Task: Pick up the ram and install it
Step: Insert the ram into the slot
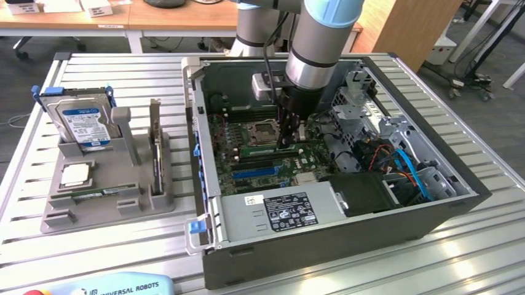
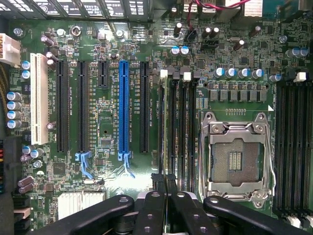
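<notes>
My gripper [image 1: 287, 142] reaches down inside the open computer case, onto the motherboard [image 1: 271, 163] beside the empty processor socket [image 1: 262, 131]. In the wrist view its black fingers [image 2: 157, 205] are shut together on the ram [image 2: 163, 127]. The ram shows edge-on as a thin strip. It runs along the memory slot nearest the long black expansion slots, with the socket [image 2: 237, 156] a few slots over. I cannot tell how deep the ram sits in the slot.
A grey holder [image 1: 107, 203] on the exterior view's left carries a blue-labelled hard drive [image 1: 82, 123], a square silver chip [image 1: 75, 174] and a slim board on edge [image 1: 156, 157]. The case walls [image 1: 328, 246], the power supply [image 1: 279, 212] and a blue cable [image 1: 410, 169] hem the arm in.
</notes>
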Controlling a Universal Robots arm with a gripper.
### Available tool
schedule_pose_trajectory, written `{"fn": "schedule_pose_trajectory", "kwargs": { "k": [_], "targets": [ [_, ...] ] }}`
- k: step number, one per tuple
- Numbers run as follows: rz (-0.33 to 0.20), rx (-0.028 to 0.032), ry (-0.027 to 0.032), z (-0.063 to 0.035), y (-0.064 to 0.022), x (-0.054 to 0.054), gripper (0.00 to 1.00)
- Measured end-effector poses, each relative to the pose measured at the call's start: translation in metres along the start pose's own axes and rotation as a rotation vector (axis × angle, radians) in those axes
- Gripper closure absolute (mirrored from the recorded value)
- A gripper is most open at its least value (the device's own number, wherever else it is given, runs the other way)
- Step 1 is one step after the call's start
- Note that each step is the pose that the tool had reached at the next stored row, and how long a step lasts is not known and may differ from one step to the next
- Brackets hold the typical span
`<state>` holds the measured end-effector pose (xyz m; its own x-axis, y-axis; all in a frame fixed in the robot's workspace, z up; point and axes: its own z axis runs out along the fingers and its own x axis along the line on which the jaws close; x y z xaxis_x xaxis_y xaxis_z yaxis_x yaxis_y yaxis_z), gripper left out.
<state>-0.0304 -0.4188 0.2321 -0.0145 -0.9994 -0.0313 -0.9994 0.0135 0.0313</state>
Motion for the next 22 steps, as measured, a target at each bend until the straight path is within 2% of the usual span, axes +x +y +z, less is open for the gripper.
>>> {"fn": "schedule_pose_trajectory", "kwargs": {
  "k": [22],
  "targets": [
    [0.011, 0.0004, -0.0005, 0.0000, -0.0008, 0.0000, 0.89]
  ]
}}
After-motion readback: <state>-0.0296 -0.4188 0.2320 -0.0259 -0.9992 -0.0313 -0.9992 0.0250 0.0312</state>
